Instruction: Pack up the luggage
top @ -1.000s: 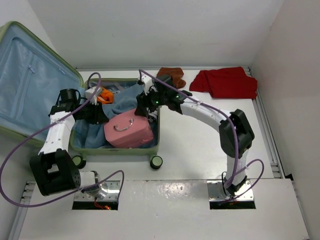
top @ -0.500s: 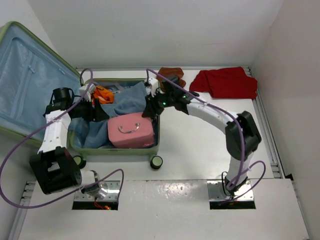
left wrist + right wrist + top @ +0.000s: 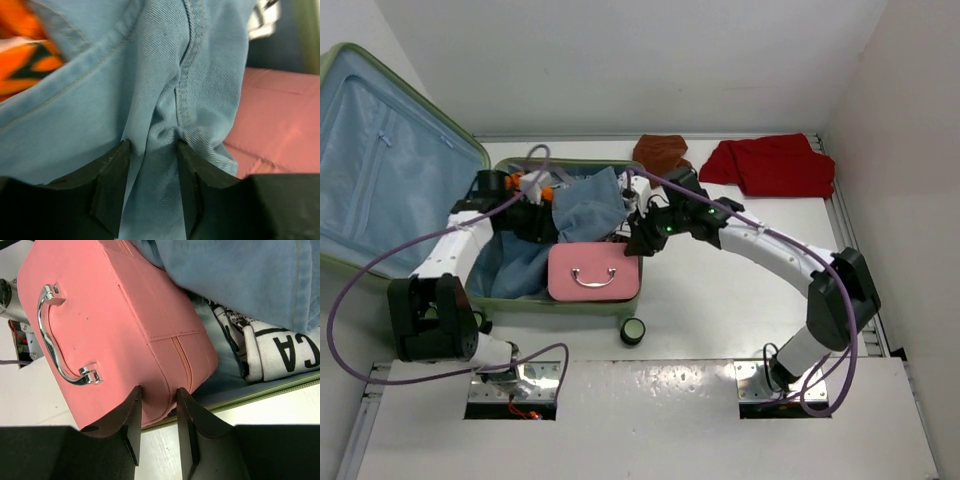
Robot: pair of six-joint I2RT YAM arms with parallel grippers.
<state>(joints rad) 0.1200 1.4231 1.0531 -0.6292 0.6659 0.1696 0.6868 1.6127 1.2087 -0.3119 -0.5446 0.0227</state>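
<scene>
Luggage (image 3: 390,180) lies open at the left edge of the worktop (image 3: 720,310), with its lid raised toward the far-left corner and the blue lining exposed. The tray already contains a pink case (image 3: 115,330) against the near wall, a light-blue denim garment (image 3: 165,75), an orange item (image 3: 20,65) and a printed white fabric (image 3: 280,350).

Step in hand, as judged: arranging the contents inside the tray. A red garment (image 3: 775,165) and a brown garment (image 3: 660,152) lie unpacked near the far edge, so the task appears partly complete.

Left gripper (image 3: 151,150): jaws closed to a narrow gap, pinching a fold of the denim garment beside its seam.

Right gripper (image 3: 157,392): jaws slightly apart with the edge of the pink case between them. The tips sit at the corner of the pink case, above the tray rim.

Next move, as judged: lay the denim flat in the tray, release it, then withdraw the right arm toward the far edge for the loose garments.
</scene>
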